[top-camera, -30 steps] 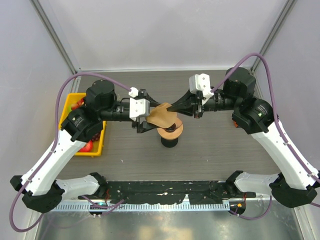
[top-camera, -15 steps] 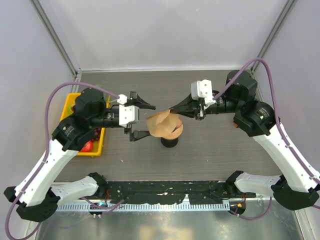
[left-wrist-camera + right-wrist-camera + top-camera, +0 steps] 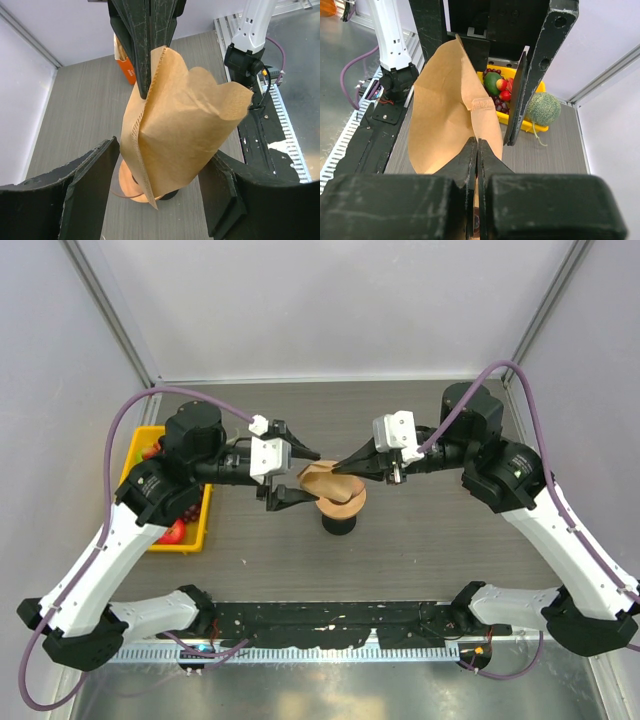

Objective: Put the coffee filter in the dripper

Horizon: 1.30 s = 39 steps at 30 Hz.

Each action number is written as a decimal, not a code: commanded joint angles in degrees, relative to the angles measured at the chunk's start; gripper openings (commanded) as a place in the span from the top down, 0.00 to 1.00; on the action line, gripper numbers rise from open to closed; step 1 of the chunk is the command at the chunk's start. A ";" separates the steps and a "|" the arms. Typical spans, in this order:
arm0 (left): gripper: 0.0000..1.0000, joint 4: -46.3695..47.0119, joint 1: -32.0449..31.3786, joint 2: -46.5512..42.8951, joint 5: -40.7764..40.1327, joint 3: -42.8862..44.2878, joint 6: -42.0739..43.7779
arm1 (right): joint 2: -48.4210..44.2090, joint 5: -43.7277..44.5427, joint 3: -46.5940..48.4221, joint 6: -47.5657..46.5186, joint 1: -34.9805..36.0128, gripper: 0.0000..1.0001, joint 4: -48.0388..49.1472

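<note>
The coffee filter (image 3: 320, 480), a tan paper cone, hangs just above the orange dripper (image 3: 345, 504), which sits on a black cup (image 3: 338, 524). My right gripper (image 3: 340, 469) is shut on the filter's seam edge (image 3: 482, 107) and holds it up from the right. In the left wrist view the filter (image 3: 185, 125) fills the middle and bulges partly open, with the dripper (image 3: 129, 186) showing below it. My left gripper (image 3: 162, 160) is open, one finger (image 3: 85, 195) on each side of the filter and close to the paper.
A yellow bin (image 3: 198, 528) of fruit stands at the table's left, under the left arm. A green melon (image 3: 543, 107) lies in the bin (image 3: 540, 127). Grey walls close in the back and both sides.
My left gripper drew back to the left and opened wider, then returned round the filter and narrowed. My right gripper shifted slightly toward the front with the filter still pinched.
</note>
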 commanded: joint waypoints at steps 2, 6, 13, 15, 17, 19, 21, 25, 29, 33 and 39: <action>0.32 2.38 -0.90 -0.58 1.07 0.84 -0.88 | -0.10 0.85 2.01 1.04 0.67 0.95 1.54; 0.39 2.82 -1.08 -0.40 1.24 0.66 -0.71 | 0.17 1.63 2.10 2.27 0.76 0.95 2.60; 0.22 3.52 -1.17 -1.54 -0.42 -1.71 0.44 | 0.78 2.34 3.06 5.26 0.50 0.95 3.21; 0.17 4.14 -0.99 -2.42 -2.09 -2.85 -0.62 | 0.87 2.25 3.15 6.92 -0.38 0.95 3.74; 0.16 5.89 -0.12 -3.91 -3.41 -4.95 -2.37 | 0.26 1.29 2.63 9.38 -1.87 0.95 5.32; 0.17 8.87 2.16 -5.84 -2.02 -7.85 -5.09 | -0.80 0.15 1.22 11.84 -3.10 0.95 8.22; 0.19 10.38 3.84 -7.43 -0.61 -9.79 -5.81 | -2.03 -0.65 -0.71 12.38 -3.19 0.95 10.50; 0.29 8.28 3.84 -7.00 0.45 -8.93 -3.26 | -3.09 -2.67 -3.00 12.47 -3.28 0.95 12.01; 0.34 5.90 4.10 -6.90 -0.07 -7.86 -2.55 | -3.17 -2.32 -3.09 12.12 -3.20 0.95 11.83; 0.39 7.57 4.46 -8.75 -0.43 -9.54 -2.91 | -3.79 -2.58 -3.62 11.68 -3.20 0.95 11.30; 0.54 3.62 4.37 -5.77 2.65 -5.15 -0.71 | -2.74 -3.20 -2.39 9.13 -3.20 0.95 8.84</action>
